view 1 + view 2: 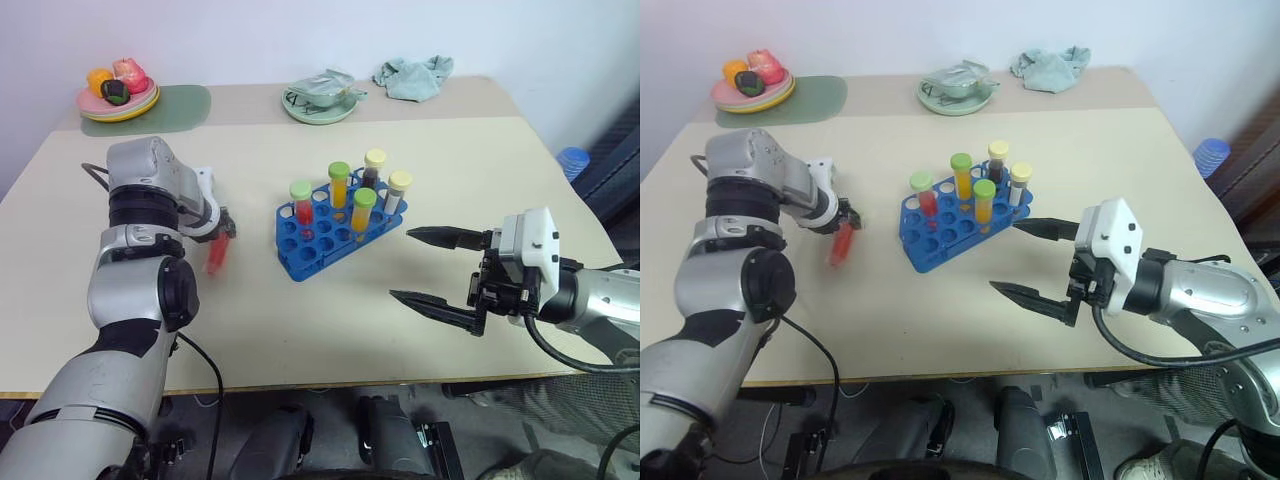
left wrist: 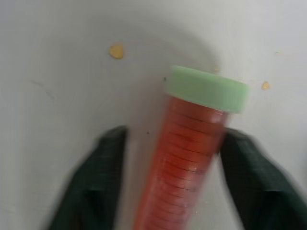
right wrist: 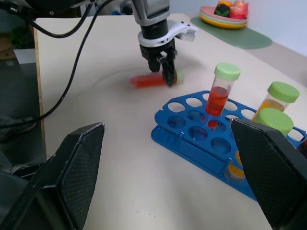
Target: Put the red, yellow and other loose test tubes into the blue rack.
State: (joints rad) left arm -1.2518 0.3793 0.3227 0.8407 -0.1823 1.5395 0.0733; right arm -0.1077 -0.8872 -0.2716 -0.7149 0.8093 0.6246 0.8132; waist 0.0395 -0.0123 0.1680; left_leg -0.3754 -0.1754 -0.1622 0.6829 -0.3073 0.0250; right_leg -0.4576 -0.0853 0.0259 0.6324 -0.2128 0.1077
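Observation:
A red test tube [image 1: 217,256] with a pale green cap [image 2: 207,88] lies flat on the table, left of the blue rack [image 1: 300,258]. My left gripper [image 1: 225,230] points down over it. Its fingers [image 2: 96,182] straddle the tube near the cap; one touches it and the other stands a small gap away. The rack holds several capped tubes upright: a red one [image 1: 303,207], two yellow-orange ones with green caps [image 1: 339,186] and two with pale yellow caps [image 1: 373,168]. My right gripper [image 1: 400,263] hovers open and empty to the right of the rack.
At the back of the table stand a plate of toy fruit [image 1: 118,100] on a green mat [image 1: 182,105], a green dish [image 1: 320,103] and a crumpled cloth [image 1: 412,78]. A blue object [image 1: 573,160] sits beyond the table's right edge.

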